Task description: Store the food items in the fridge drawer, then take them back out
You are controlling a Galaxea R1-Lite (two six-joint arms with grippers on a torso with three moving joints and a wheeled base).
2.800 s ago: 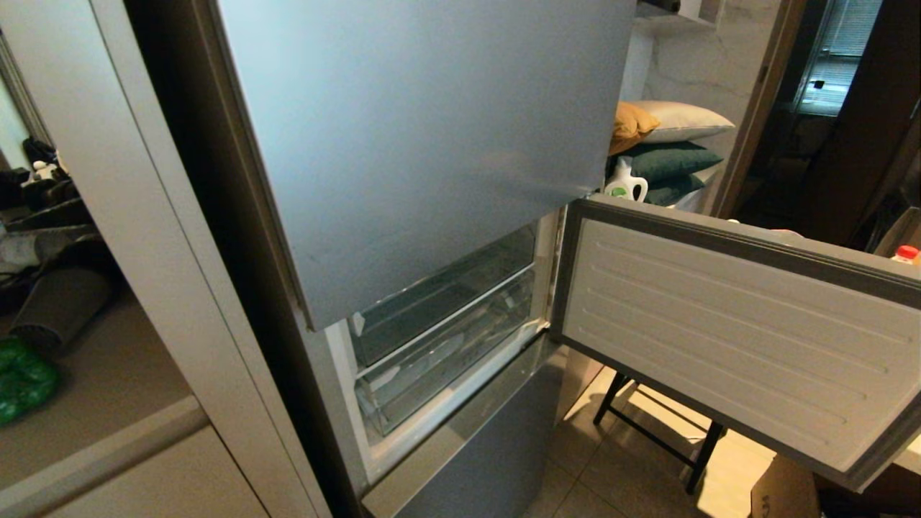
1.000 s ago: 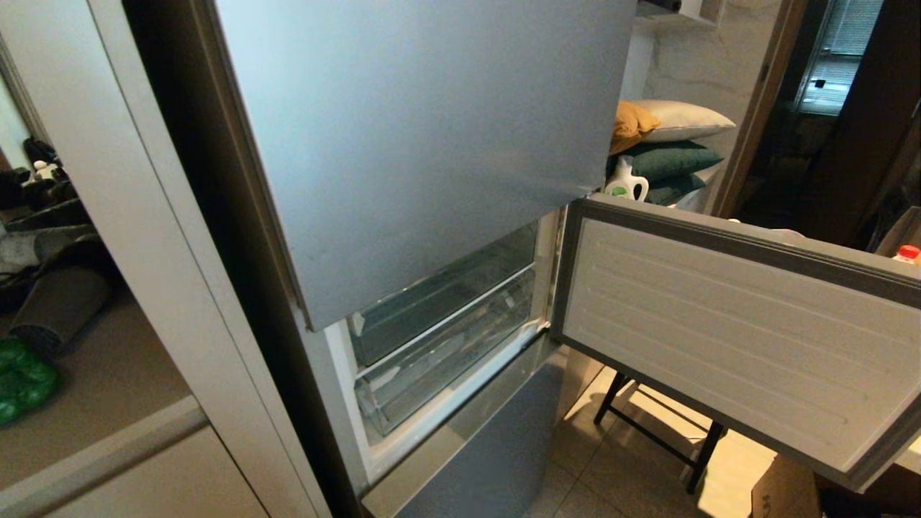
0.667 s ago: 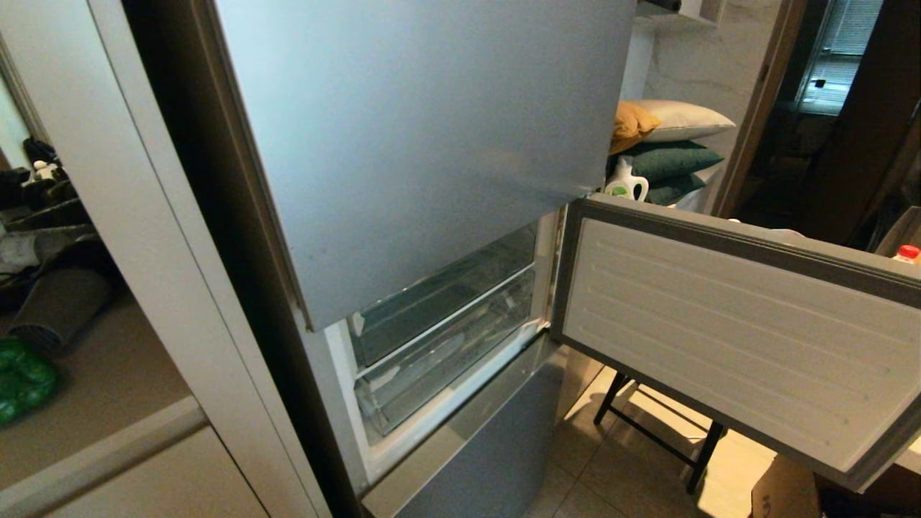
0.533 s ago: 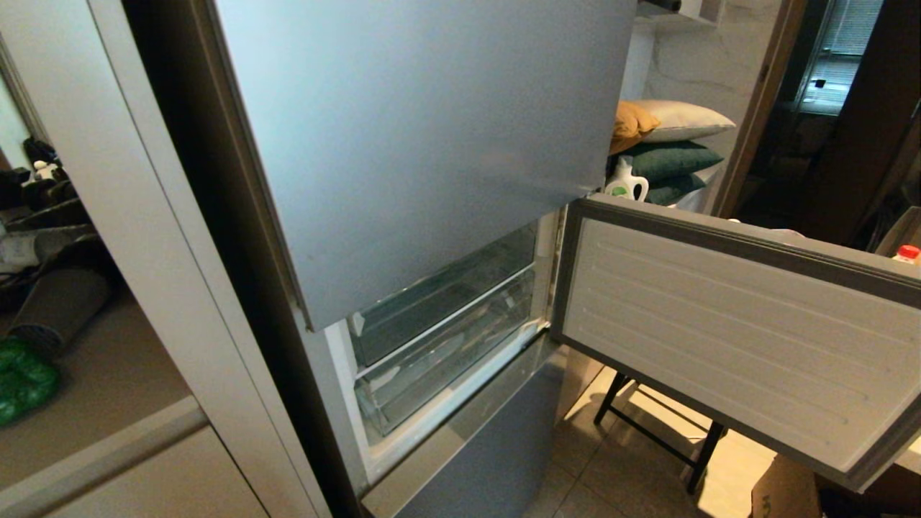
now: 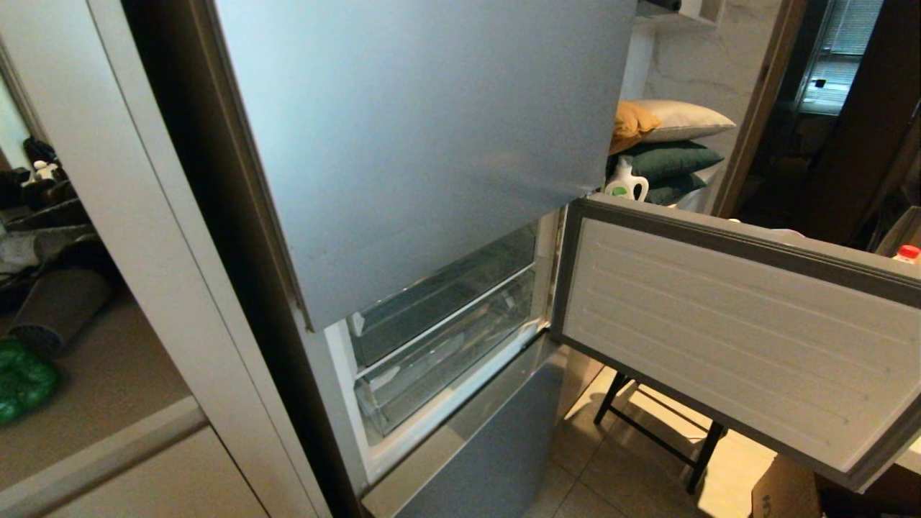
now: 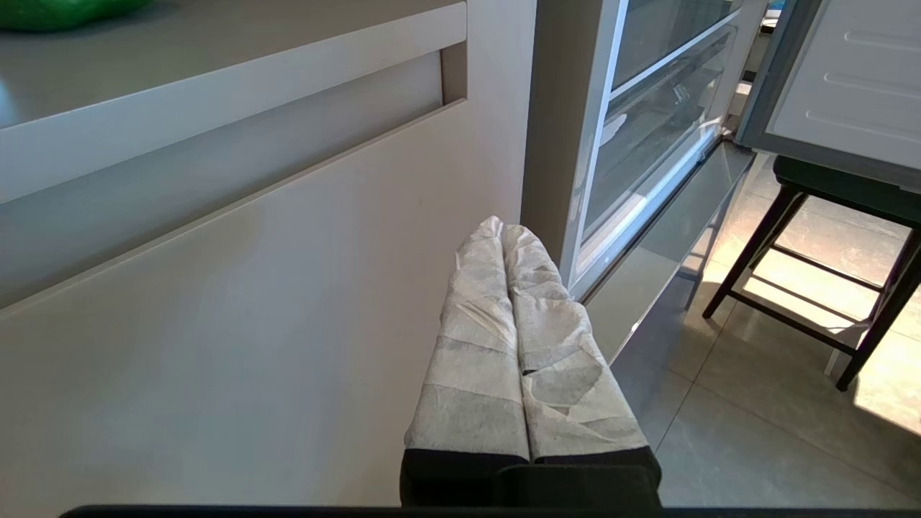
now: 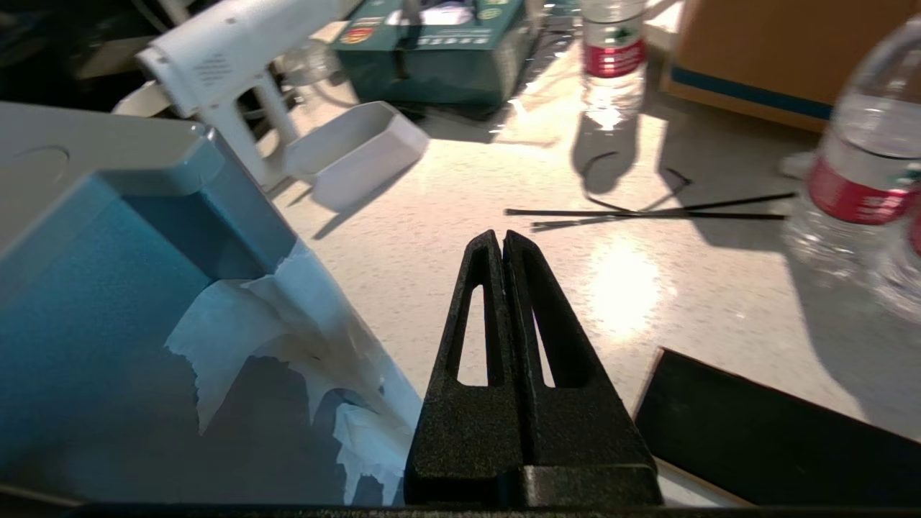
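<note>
A green bell pepper [image 5: 21, 388] lies on the beige counter at the far left; the left wrist view catches its edge [image 6: 65, 8]. The potato-like item is out of view. Behind the fridge's open lower door [image 5: 734, 331], two clear drawers sit pushed in; the fridge drawer [image 5: 453, 349] is the lower one, also seen from the left wrist [image 6: 662, 108]. My left gripper [image 6: 502, 226], wrapped in white tape, is shut and empty, low before the cabinet front beside the fridge. Over a white speckled tabletop my black right gripper [image 7: 501, 236] is shut and empty. Neither arm appears in the head view.
A black stool [image 5: 662, 432] stands under the open door. Beside the right gripper are a blue-grey panel with torn paper [image 7: 108, 273], water bottles [image 7: 856, 165], a green box [image 7: 439, 43], a white dish [image 7: 356, 151] and black ties [image 7: 647, 212].
</note>
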